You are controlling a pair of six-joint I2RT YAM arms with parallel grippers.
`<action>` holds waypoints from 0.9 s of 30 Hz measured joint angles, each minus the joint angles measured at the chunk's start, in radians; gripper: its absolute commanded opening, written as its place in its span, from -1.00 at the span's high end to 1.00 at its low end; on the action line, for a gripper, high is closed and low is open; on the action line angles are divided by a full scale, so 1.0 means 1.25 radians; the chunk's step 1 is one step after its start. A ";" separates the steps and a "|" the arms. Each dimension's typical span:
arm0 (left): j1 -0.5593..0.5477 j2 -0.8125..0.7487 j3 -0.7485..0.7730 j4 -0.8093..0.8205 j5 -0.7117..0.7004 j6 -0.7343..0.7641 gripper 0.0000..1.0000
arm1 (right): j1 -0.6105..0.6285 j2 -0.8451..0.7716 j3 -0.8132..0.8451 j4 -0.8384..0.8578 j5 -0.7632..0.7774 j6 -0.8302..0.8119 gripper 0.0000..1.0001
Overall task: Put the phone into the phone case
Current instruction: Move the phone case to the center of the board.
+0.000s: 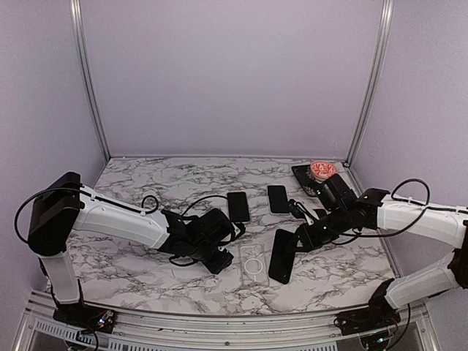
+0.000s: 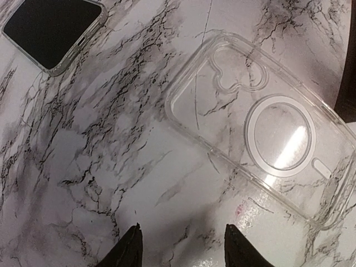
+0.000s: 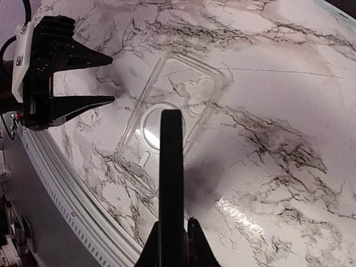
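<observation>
— What is seen from above?
— The phone [image 1: 281, 257] is held on edge by the right gripper [image 1: 294, 244], which is clamped on it, just right of the case [image 1: 254, 263]. The case is laid flat on the table [image 1: 146, 270]. The left gripper [image 1: 221, 262] is placed just left of the case. A spare phone [image 1: 238, 206] and a second spare [image 1: 278, 199] are laid farther back.

— And from the left wrist?
— The left fingertips [image 2: 130, 250] are seen apart, with nothing between them. The case [image 2: 261, 128] is shown empty beyond them, its ring and camera cut-out facing up. The spare phone [image 2: 50, 28] is cut off at the top-left corner.

— From the right wrist?
— The phone [image 3: 171, 167] is seen edge-on, gripped at its lower end and raised over the near part of the case [image 3: 178, 94]. Whether the two touch cannot be told. The left gripper [image 3: 111, 79] is seen parted, beside the case.
</observation>
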 measured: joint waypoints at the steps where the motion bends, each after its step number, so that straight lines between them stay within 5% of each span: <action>1: -0.002 0.004 0.003 -0.001 -0.004 0.000 0.02 | 0.009 0.004 0.000 0.006 -0.003 0.004 1.00; 13: -0.010 0.019 0.003 -0.013 -0.012 -0.003 0.10 | 0.064 0.036 0.009 0.040 -0.016 0.019 1.00; 27: -0.078 0.033 0.003 0.005 0.062 0.049 0.10 | 0.060 0.067 0.072 0.014 0.117 -0.006 1.00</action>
